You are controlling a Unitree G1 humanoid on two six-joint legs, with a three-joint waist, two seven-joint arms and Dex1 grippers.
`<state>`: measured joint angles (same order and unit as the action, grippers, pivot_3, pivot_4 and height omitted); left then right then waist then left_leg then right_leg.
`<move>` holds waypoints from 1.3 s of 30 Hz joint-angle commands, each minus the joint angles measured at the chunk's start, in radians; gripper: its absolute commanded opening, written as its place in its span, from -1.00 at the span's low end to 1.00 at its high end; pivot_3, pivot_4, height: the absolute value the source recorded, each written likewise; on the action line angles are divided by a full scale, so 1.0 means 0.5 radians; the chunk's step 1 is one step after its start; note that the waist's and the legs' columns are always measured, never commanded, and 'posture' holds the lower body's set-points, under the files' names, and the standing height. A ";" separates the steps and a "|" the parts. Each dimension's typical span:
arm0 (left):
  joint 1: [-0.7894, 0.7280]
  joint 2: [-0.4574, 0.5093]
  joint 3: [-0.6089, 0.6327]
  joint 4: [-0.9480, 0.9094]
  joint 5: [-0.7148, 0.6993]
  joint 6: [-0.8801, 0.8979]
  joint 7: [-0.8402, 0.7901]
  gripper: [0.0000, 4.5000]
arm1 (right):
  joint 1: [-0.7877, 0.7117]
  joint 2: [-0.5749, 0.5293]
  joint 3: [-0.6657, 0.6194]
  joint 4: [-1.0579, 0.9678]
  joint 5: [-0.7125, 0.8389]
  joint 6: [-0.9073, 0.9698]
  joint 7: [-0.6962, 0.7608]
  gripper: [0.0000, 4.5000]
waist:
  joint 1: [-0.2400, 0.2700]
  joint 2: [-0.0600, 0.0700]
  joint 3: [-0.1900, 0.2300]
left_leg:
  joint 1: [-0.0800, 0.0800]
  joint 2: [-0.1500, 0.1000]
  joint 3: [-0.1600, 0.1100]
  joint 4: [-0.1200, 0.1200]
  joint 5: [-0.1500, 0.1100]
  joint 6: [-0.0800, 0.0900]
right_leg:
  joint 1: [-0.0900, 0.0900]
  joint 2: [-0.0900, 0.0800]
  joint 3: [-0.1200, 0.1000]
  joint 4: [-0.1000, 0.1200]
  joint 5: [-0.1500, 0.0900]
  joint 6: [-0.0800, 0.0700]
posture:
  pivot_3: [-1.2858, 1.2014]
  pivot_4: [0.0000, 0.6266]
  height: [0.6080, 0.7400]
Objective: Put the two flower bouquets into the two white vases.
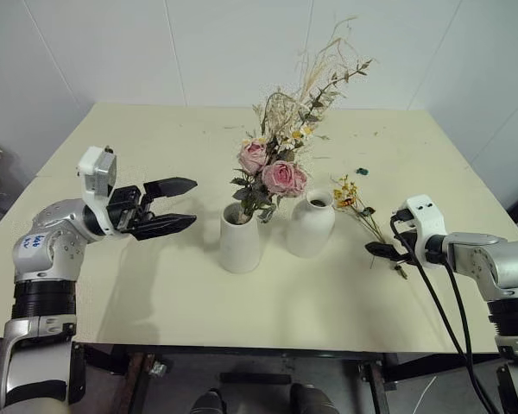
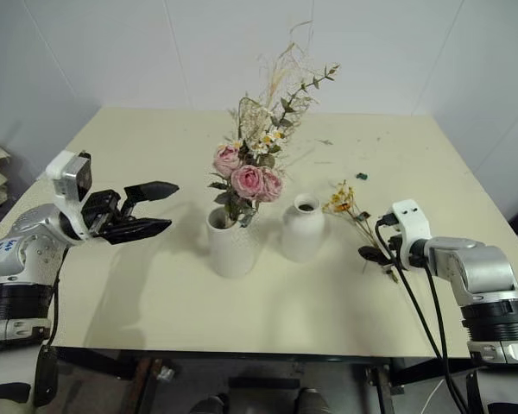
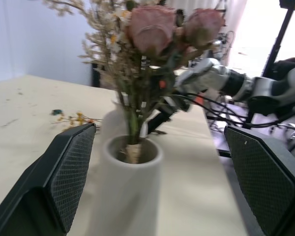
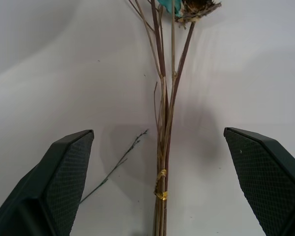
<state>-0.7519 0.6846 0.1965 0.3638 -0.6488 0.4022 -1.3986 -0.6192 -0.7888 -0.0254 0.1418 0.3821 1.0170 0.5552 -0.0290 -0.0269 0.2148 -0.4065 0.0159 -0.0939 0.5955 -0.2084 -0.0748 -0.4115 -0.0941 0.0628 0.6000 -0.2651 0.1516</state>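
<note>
Stands upright in the matte white tapered cone vase (image 1: 240, 239), near the middle of the pale cream surface (image 1: 155, 285): the large bunch of pink roses, dried beige grasses and green leaves (image 1: 281, 147), stems down in the wide mouth, grasses leaning up and to the right. Just to the right of that vase, close beside it, sits the matte white rounded bottle-shaped vase with the narrow mouth (image 1: 311, 224), with nothing in its dark opening. Further right, flat on the surface, lies the small thin sprig of tiny yellow flowers (image 1: 356, 203), blossoms toward the far side, bare stems running toward the near right. Hovers to the left of the cone vase, above the surface and apart from it: the left claw (image 1: 174, 203), black fingers spread wide, pointing right at the vase, holding nothing. Seen from the left wrist, cone vase and rose stems straight ahead between the two fingers. At the near end of the sprig's stems, low over the surface: the right claw (image 1: 385, 251), fingers likewise spread wide. From the right wrist, the stem bundle, bound by a yellow tie (image 4: 161, 189), runs up the middle between the two fingers, not pinched by either. A small blue-green scrap (image 1: 361, 171) lies farther back on the surface, beyond the sprig.
</note>
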 commanded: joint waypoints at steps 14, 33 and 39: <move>-0.635 -0.265 -0.113 1.127 0.578 -0.742 0.246 0.99 | -0.031 0.057 -0.112 -0.048 -0.048 -0.024 -0.028 1.00 | 0.003 0.000 0.000 | -0.001 -0.001 0.000 0.002 0.000 0.000 | 0.000 0.000 0.000 0.000 0.002 0.003 | 0.03 -0.52 1.00; -0.899 -0.378 -0.103 1.679 0.873 -1.079 0.414 1.00 | 0.040 0.141 -0.191 -0.131 -0.039 0.044 -0.101 0.82 | 0.002 0.000 0.000 | -0.001 -0.001 0.000 0.001 0.000 0.000 | -0.001 0.000 0.000 0.002 0.001 0.005 | 0.03 -0.52 1.00; -0.926 -0.415 -0.094 1.725 0.901 -1.133 0.407 1.00 | 0.103 0.175 -0.213 -0.170 -0.041 0.053 -0.143 -0.01 | 0.000 0.000 0.000 | -0.001 -0.001 0.000 0.001 0.000 0.000 | -0.001 0.000 0.000 0.003 0.001 0.005 | 0.03 -0.52 1.00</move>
<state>-1.1773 0.4778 0.1378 1.2308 -0.2027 -0.1469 -1.1936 -0.5765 -0.7053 -0.1026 0.0941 0.3628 1.0413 0.4955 -0.0290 -0.0269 0.2149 -0.4070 0.0154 -0.0940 0.5960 -0.2084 -0.0749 -0.4121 -0.0940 0.0627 0.6016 -0.2647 0.1539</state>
